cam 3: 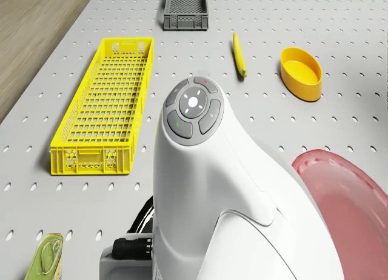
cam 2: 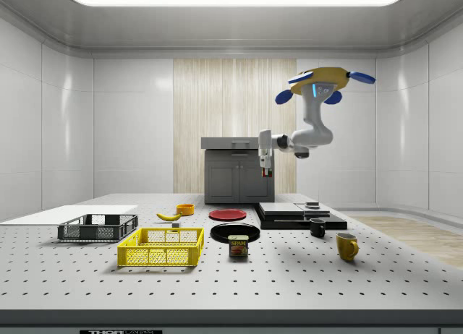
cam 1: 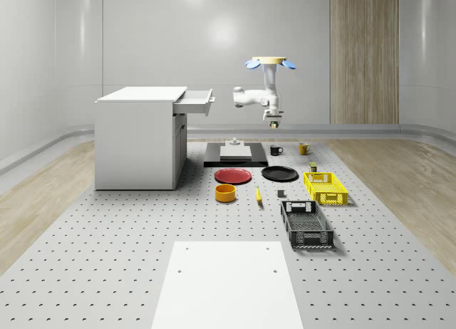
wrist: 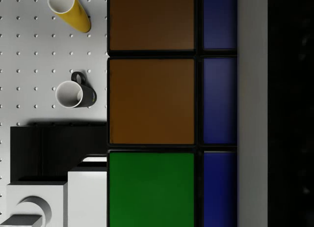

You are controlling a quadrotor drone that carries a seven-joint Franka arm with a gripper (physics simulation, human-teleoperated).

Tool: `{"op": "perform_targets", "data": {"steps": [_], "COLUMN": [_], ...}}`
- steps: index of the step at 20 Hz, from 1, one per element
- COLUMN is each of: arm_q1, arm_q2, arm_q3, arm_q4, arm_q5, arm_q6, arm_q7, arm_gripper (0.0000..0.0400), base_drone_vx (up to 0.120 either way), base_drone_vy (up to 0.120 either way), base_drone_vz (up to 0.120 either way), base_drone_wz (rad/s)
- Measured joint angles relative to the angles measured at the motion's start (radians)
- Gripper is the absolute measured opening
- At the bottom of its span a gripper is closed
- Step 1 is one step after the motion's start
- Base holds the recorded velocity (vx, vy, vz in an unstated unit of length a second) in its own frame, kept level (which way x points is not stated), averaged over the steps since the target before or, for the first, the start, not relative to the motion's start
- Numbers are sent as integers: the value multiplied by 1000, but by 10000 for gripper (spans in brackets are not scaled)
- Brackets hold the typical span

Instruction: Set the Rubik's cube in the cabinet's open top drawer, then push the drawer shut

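The Rubik's cube [wrist: 152, 104] shows brown, green and blue tiles close up in the wrist view, and my gripper [cam 1: 273, 122] is shut on it. Cube and gripper [cam 2: 266, 171] hang high above the table, over the black mug. The drone [cam 1: 269, 62] hovers above them, to the whole-scene view's right of the white cabinet [cam 1: 135, 140]. The cabinet's top drawer [cam 1: 196, 101] stands pulled out toward the gripper, a short gap away and at about the same height. In the side view the drone [cam 2: 325, 79] hovers to the right of the cabinet [cam 2: 235, 178].
Below lie a black platform [cam 1: 246, 158] with a white block, a black mug [cam 1: 276, 150], a yellow mug [cam 1: 303, 149], a red plate [cam 1: 233, 176] and a black plate [cam 1: 279, 174]. Nearer are an orange bowl [cam 1: 225, 193], banana [cam 1: 258, 194], yellow crate [cam 1: 325, 187] and grey crate [cam 1: 306, 223].
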Motion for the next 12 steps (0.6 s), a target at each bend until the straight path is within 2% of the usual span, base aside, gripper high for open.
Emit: {"op": "perform_targets", "data": {"steps": [12], "arm_q1": [-3], "arm_q2": [-25], "arm_q3": [4], "arm_q4": [1], "arm_q5": [10], "arm_q6": [24], "arm_q7": [2], "arm_gripper": [325], "base_drone_vx": [0], "base_drone_vy": [-120], "base_drone_vz": [120], "base_drone_wz": [0]}}
